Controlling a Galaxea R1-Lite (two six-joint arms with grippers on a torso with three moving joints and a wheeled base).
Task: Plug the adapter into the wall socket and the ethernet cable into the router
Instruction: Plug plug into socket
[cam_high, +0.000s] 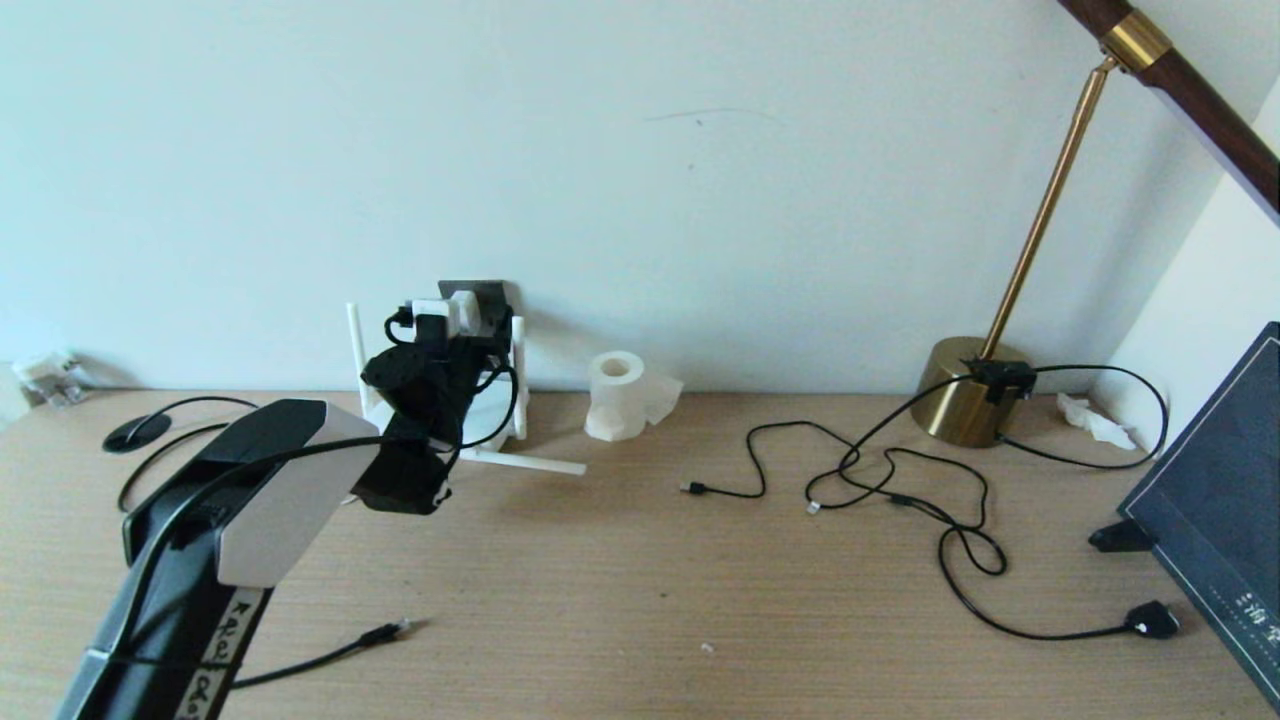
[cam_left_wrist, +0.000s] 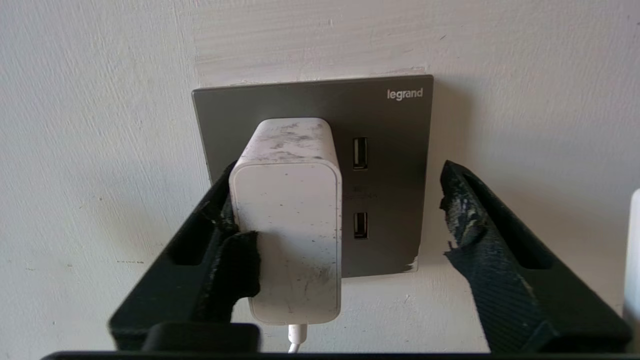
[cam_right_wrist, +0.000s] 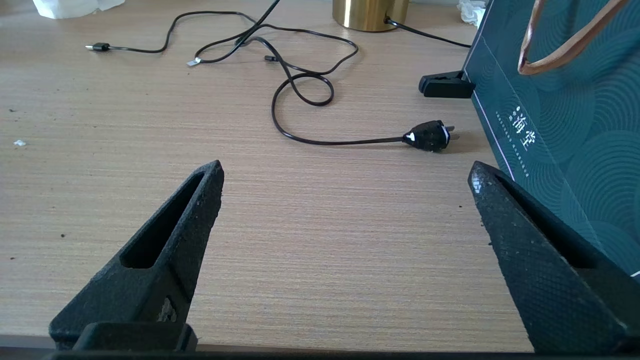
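Reaching far across the wooden desk (cam_high: 640, 600), the robot's left arm stretches from the near left corner up to the pale wall, its black and white casing tapering to the left claw (cam_left_wrist: 345, 220) held level at the wall socket (cam_left_wrist: 390, 120). That socket is a dark grey, smooth square plate carrying two small USB slots and a printed brand name. The adapter (cam_left_wrist: 290, 215), a white, rounded block with a scuffed, speckled shell and a thin white cord leaving its lower end, sits pushed against the plate's left half. The left claw is spread wide: one rough black finger touches the adapter's side, while the other stands well apart, so nothing is gripped. Just beside the socket on the far left of the desk, the router (cam_high: 500, 425) shows its long, thin white stick antennas, its body mostly hidden by the arm. The ethernet cable (cam_high: 330, 655), thin and black with a small plug, lies on the near left of the desk. The right claw (cam_right_wrist: 345, 185) hovers over bare wood grain on the right, its textured black wedge-shaped fingers wide apart and empty. Beyond it lie looping black cords, a brass lamp base (cam_high: 960, 400) and a white tissue roll (cam_high: 620, 395).
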